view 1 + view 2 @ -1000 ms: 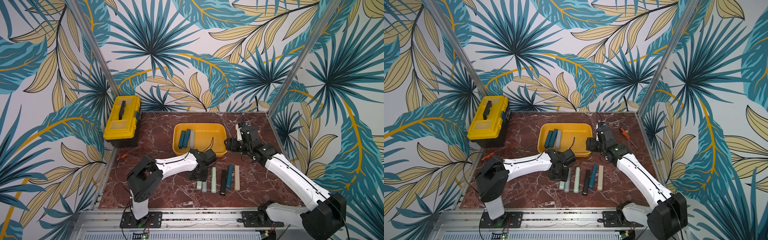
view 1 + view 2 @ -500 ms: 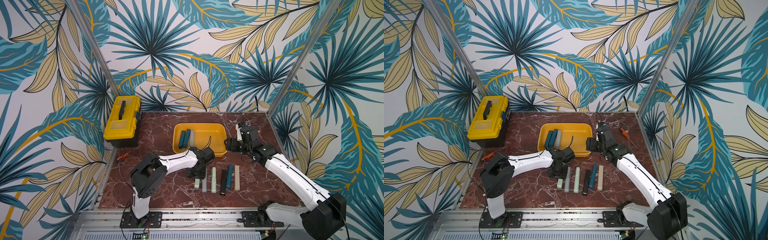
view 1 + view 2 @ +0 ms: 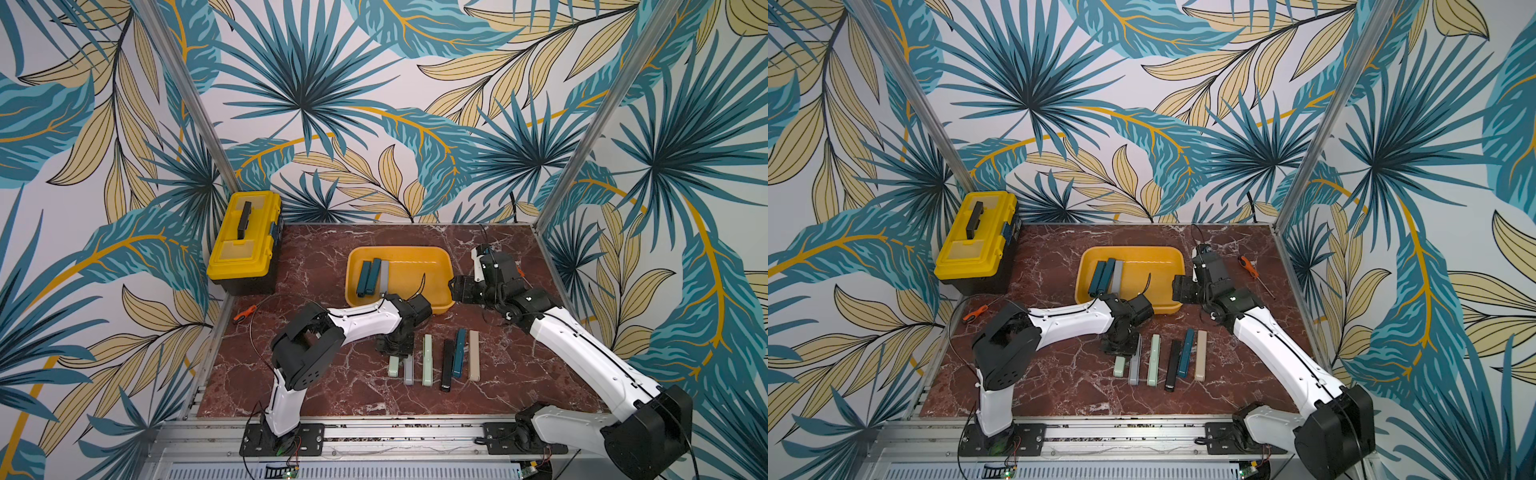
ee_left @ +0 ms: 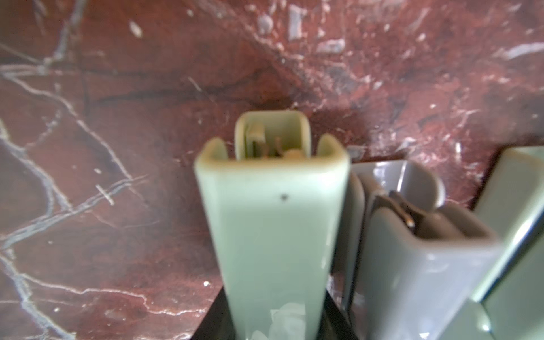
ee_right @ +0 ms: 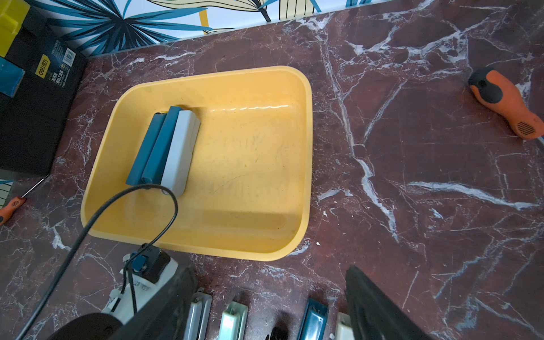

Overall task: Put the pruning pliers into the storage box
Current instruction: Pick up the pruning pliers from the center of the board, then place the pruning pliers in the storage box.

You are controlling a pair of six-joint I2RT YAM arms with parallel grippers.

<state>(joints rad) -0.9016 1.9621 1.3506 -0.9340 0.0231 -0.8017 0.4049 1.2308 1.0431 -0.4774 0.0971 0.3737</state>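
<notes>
so the storage box (image 3: 415,274) sits mid-bench (image 3: 332,395) toward the back, with three pruning pliers (image 3: 371,277) side by side in its left part. Six more lie in a row on the bench just in front of it. The toolbox (image 3: 245,245) is back left, the small tool (image 3: 245,312) in front of that, and the screwdriver (image 3: 1246,264) right of the box

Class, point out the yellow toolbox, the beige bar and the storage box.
yellow toolbox (image 3: 242,258): in a top view, its lid.
beige bar (image 3: 474,355): in a top view, mid-length.
storage box (image 5: 250,164): right wrist view, bare floor.
</notes>
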